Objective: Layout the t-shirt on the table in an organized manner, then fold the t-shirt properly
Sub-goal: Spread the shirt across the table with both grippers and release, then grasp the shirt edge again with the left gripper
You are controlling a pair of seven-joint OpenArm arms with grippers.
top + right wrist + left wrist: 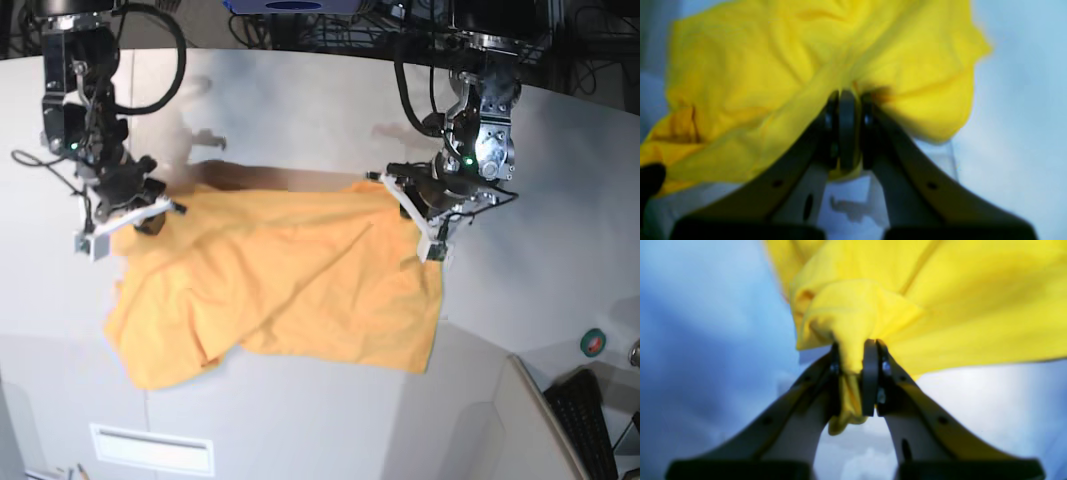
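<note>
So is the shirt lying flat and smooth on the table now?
No, the t-shirt is wrinkled, its lower edge lying short of the table edge.

The orange-yellow t-shirt (pixel 285 290) hangs rumpled and creased, lifted by its two upper corners at about nine and three o'clock. Its lower edge rests on the white-grey table (pixel 320 110).
</note>
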